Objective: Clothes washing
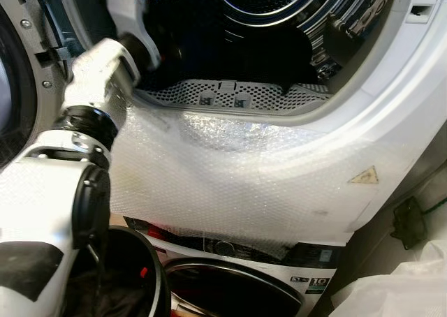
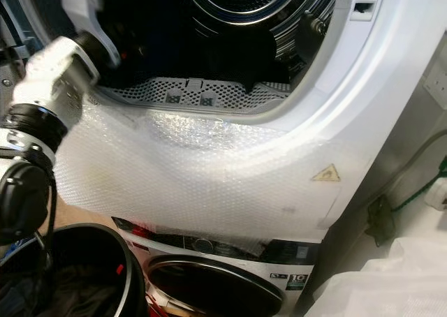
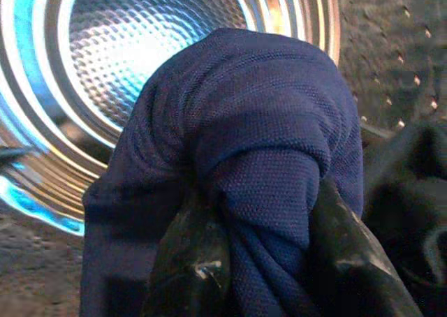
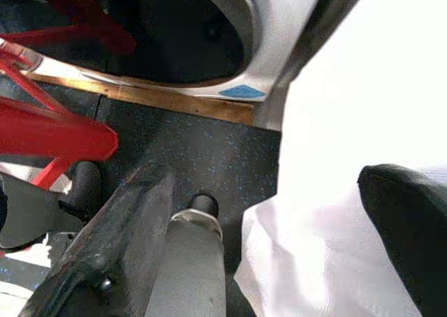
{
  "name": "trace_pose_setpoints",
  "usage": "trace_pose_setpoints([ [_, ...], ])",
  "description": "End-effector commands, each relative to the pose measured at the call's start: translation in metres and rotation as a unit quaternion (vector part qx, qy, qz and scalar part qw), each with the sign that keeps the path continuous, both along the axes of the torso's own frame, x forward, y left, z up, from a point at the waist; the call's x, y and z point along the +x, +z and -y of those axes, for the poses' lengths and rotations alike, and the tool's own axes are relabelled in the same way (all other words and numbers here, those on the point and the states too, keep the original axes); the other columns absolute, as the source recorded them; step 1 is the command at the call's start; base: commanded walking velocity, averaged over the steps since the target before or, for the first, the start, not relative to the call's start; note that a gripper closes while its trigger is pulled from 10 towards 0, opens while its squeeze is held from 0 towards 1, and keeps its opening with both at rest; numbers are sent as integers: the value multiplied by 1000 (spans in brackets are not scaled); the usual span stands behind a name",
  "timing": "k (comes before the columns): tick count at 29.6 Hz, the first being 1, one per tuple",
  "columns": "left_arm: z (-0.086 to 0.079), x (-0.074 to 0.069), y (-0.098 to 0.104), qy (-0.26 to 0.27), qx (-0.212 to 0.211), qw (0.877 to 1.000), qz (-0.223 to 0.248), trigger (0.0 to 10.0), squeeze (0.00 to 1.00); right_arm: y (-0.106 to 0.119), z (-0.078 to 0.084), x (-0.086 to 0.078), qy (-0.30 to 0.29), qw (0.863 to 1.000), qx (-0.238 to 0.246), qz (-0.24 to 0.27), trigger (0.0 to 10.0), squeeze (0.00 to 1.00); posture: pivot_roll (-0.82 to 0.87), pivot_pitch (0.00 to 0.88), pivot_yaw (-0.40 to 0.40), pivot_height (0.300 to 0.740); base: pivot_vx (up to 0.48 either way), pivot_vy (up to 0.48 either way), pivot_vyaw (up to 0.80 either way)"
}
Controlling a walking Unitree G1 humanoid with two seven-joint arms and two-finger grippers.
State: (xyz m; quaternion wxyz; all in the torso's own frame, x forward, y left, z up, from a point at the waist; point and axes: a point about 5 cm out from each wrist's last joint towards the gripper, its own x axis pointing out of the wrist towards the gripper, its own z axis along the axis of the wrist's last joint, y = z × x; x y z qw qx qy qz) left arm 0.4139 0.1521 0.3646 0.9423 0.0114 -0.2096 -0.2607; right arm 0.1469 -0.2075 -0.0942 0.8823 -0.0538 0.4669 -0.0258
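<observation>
Left gripper [image 3: 269, 261] inside dryer drum [image 3: 140, 45], fingers pinching navy blue garment [image 3: 244, 142]. Right gripper [image 4: 279, 240] hangs low over dark floor [image 4: 202, 149], fingers spread

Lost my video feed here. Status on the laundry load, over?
Left hand inside the upper machine's shiny steel drum, shut on a dark navy knit garment. Right hand idle, low, open. Nothing blocking the opening.
</observation>
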Motion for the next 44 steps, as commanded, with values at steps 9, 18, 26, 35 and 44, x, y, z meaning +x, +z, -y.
trace_pose_setpoints([
  [9, 60, -7, 22, -83, 92, 992, 22, 10000, 0, -3, 13, -22, -50, 999, -8, 9, 10000, 0, -223, 0, 113, 740, 0, 0, 0],
  [18, 81, -9, 17, -117, 110, 987, 17, 10000, 612, -7, 15, -38, -42, 999, -10, -1, 10000, 0, -196, 1, 97, 740, 0, 0, 0],
  [26, 60, -4, 16, -76, 84, 994, -1, 10000, 1000, -8, 9, -38, -28, 1000, -8, -8, 10000, 0, -150, 0, 89, 740, 0, 0, 0],
  [35, 40, 0, 20, -14, 56, 998, -12, 10000, 1000, -6, 3, -27, -13, 1000, -4, -4, 10000, 0, -102, 0, 72, 740, 0, 0, 0],
  [44, 29, 3, 0, -11, 171, 983, -60, 10000, 1000, -3, -2, -12, 10, 1000, -3, 0, 10000, 0, -54, 0, 61, 740, 0, 0, 0],
])
